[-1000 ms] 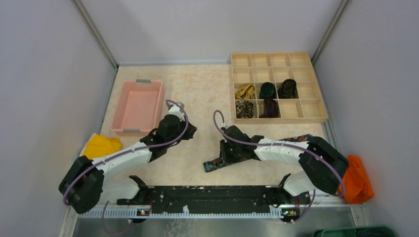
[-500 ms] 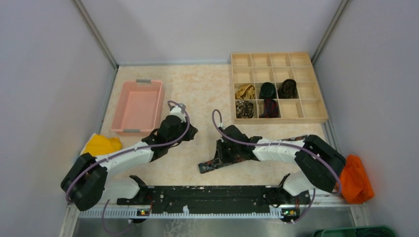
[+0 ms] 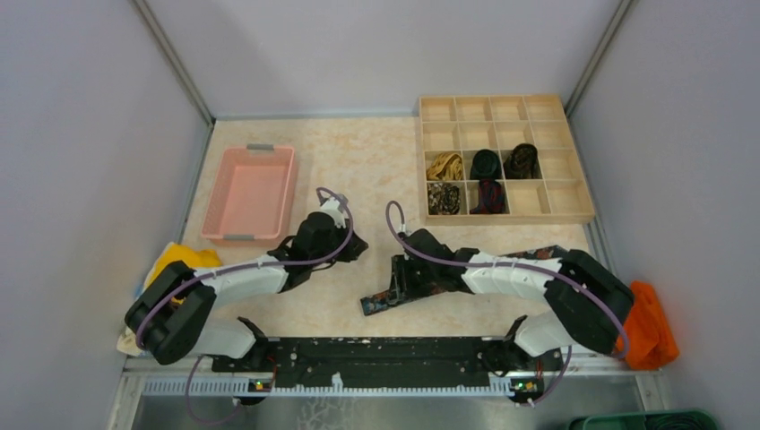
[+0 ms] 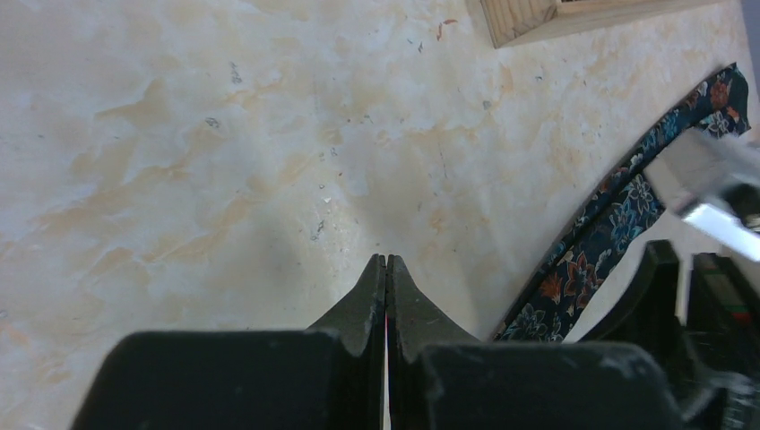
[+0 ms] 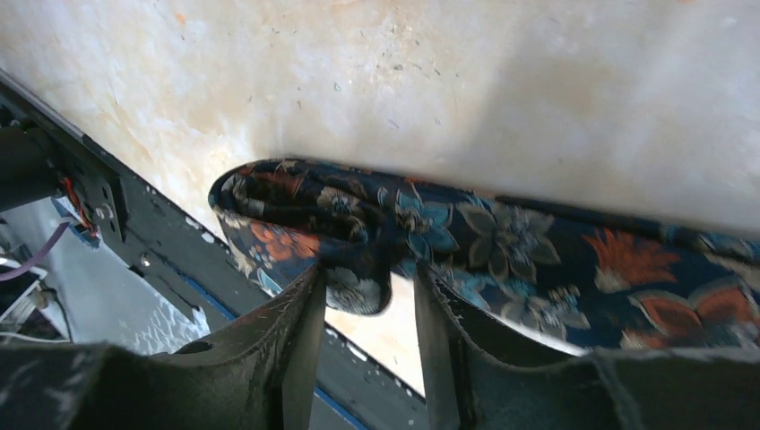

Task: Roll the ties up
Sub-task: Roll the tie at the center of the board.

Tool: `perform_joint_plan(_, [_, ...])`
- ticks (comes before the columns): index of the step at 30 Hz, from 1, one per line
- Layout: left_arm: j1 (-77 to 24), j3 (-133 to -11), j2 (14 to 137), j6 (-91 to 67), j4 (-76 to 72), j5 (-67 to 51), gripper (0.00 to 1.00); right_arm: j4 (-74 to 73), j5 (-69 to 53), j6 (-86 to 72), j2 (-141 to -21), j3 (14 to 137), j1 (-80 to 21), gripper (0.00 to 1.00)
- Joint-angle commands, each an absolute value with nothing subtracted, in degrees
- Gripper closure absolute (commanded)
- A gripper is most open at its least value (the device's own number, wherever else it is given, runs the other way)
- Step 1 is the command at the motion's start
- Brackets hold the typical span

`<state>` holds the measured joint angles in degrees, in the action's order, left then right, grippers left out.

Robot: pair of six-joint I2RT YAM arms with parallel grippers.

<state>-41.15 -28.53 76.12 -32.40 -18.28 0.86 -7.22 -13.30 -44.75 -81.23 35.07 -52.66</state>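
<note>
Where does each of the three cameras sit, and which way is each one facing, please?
Top external: above and behind the robot, looking down on the table; the left arm and right arm show whole.
Left wrist: on the left arm, facing down across the tabletop; the shut left gripper fills the foreground.
Right wrist: on the right arm, facing down at the tabletop and the floral tie; the right gripper, open, flanks the floral tie's folded end.
Shared: all three views show that floral tie.

Pink bin (image 3: 248, 193), wooden divided box (image 3: 506, 218), yellow cloth (image 3: 179, 261), orange cloth (image 3: 647, 327), on marbled tabletop (image 3: 358, 161).
</note>
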Motion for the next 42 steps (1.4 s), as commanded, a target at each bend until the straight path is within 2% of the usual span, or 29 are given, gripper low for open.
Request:
perform_joint_plan(1, [-41.51, -27.8, 79.92, -31.55, -23.89, -4.5, 1.0, -14.06, -7.36, -42.42, -73.16, 39.27, -53.88, 0.58])
perform_joint_plan(4, [-41.53, -27.45, 82.75, -31.72, -26.55, -6.99, 1.0, -19.41, -4.1, -42.08, -68.52, 39.54, -54.13, 0.53])
perform_joint_plan(7, [-41.48, -27.02, 85.65, -32.1, -29.2, -9.84, 1.0, -22.11, -2.92, -41.57, -64.44, 38.02, -55.07, 0.55])
perform_joint_plan(9, [-41.61, -26.75, 87.53, -32.53, -30.48, -11.4, 1.0, -22.45, -1.55, -42.0, -63.41, 37.24, -57.38, 0.69])
perform_joint_plan(10, [-41.77, -26.53, 88.16, -32.66, -30.88, -11.98, 1.0, -22.35, -0.93, -42.36, -63.48, 37.11, -58.95, 0.84])
perform_joint_plan(11, [-42.12, -26.28, 88.46, -32.69, -31.05, -12.08, 1.0, -22.28, -0.28, -43.03, -63.99, 37.02, -60.87, 0.94])
perform_joint_plan(12, [-42.49, -25.95, 88.63, -32.73, -31.17, -11.87, 1.0, -21.88, 1.37, -43.62, -64.85, 37.0, -62.83, 1.0])
perform_joint_plan(16, [-44.42, -25.08, 88.47, -32.39, -30.19, -9.77, 1.0, -17.91, 3.06, -45.14, -70.9, 37.11, -69.41, 1.0])
perform_joint_plan(24, [-48.99, -22.13, 89.02, -33.29, -30.01, -7.53, 1.0, -12.09, 9.38, -46.52, -83.14, 37.57, -72.59, 1.0])
perform_joint_plan(33, [-54.62, -19.37, 89.91, -35.47, -30.37, -5.97, 1.0, -13.49, 18.71, -47.3, -85.03, 37.18, -73.21, 1.0])
perform_joint_plan(39, [-56.29, -19.37, 90.52, -35.62, -29.86, -5.85, 1.0, -12.96, 18.95, -47.04, -86.16, 37.71, -73.21, 1.0])
perform_joint_plan(42, [-56.27, -20.17, 89.75, -35.6, -26.31, -1.39, 1.0, -12.91, 18.26, -46.93, -85.79, 37.55, -73.23, 1.0])
